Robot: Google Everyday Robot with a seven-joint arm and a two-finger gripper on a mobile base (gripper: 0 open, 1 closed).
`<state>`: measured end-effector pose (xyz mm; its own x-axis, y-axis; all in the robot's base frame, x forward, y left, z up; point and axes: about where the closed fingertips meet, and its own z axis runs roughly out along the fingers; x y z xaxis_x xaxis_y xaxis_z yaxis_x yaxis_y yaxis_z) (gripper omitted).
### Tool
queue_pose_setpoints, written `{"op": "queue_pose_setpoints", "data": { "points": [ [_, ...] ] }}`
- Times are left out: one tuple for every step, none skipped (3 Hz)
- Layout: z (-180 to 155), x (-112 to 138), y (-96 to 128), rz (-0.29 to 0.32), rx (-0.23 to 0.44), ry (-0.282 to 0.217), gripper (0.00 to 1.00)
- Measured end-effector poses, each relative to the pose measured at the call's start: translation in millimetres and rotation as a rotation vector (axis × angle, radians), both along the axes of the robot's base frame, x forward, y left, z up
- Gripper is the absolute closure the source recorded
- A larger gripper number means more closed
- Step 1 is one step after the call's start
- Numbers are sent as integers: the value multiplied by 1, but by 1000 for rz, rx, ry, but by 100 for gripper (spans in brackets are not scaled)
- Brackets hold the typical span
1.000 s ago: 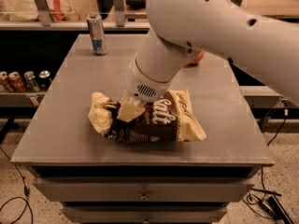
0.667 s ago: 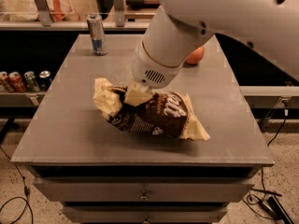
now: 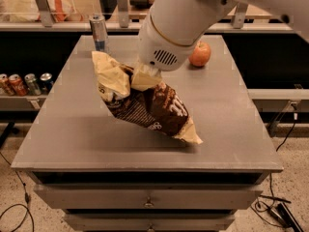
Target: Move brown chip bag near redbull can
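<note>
The brown chip bag is dark brown with cream-yellow ends. It hangs tilted above the middle of the grey table, its upper left end raised and its lower right corner near the surface. My gripper is shut on the bag's upper part, under the big white arm. The redbull can, slim, silver and blue, stands upright at the table's far left corner, a short way beyond the bag's raised end.
A red apple sits at the far right of the table. Several short cans stand in a row on a low shelf to the left. A shelf with brackets runs behind the table. Drawers are below the tabletop.
My gripper has lifted the bag off the table, mostly straight up. The bag now hangs tilted.
</note>
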<state>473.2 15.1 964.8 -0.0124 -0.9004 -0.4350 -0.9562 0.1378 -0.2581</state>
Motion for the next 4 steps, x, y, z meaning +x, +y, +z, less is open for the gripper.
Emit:
{"op": "queue_pose_setpoints", "data": {
  "points": [
    [9,5,24,55,12,-47,100],
    [31,17,53,116,13,-118,100],
    [59,33,83,163,8,-196,100],
    [79,50,106,186,18,-247,100]
  ]
}}
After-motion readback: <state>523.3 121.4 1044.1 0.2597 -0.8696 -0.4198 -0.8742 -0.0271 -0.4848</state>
